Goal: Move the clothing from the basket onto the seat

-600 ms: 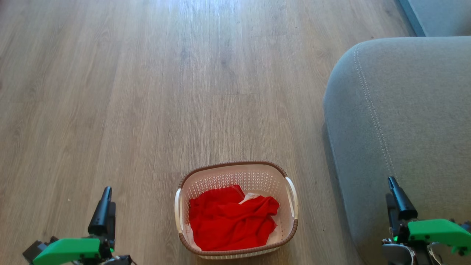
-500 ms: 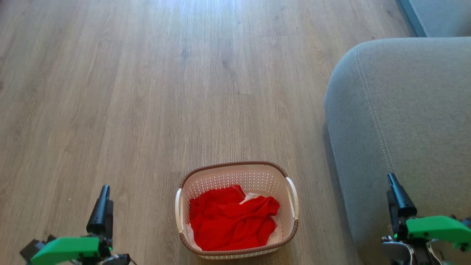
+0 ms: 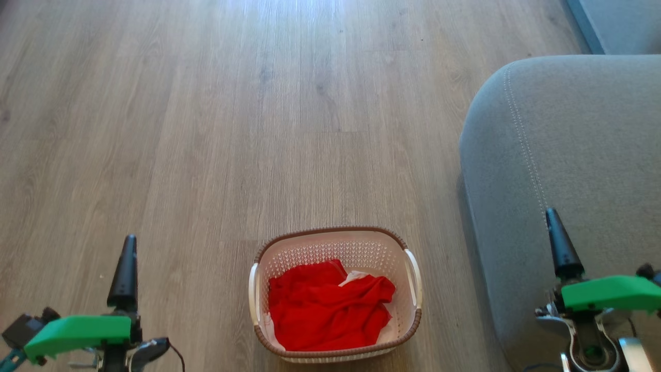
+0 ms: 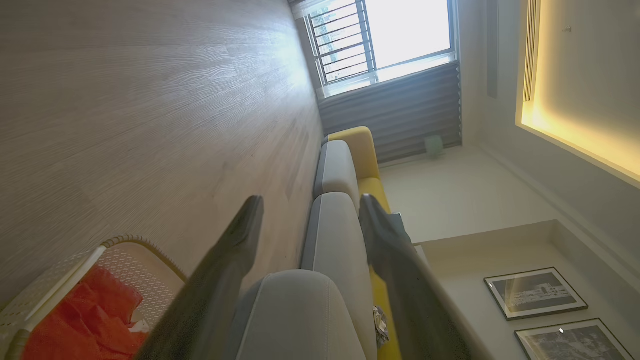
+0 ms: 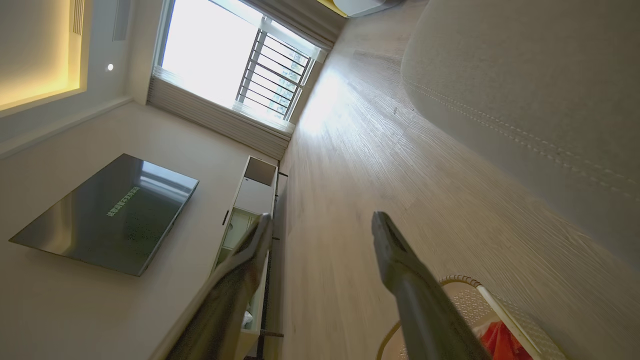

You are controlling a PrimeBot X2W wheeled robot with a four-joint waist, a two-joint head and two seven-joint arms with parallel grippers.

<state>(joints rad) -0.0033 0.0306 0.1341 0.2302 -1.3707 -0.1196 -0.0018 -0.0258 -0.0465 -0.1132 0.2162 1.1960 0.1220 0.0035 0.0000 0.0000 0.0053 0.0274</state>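
**Effector state.** Left gripper (image 4: 311,204): fingers spread wide, empty. Right gripper (image 5: 322,217): fingers spread wide, empty. The left hangs above the floor (image 3: 206,129), the right above the seat, both well apart from the load.

**Load position.** The clothing (image 3: 330,305) lies heaped in the basket (image 3: 335,249), toward its near wall. The basket stands on the floor just beside the front edge of the seat (image 3: 594,155).

**Handling.** The fabric looks light, limp and not fragile. Expect it to drape and trail when lifted, and a second garment may cling to the first.

**Grasp point.** Pinch a raised fold near the middle of the heap, clear of the perforated walls. Lift high enough for the hem to clear the rim.
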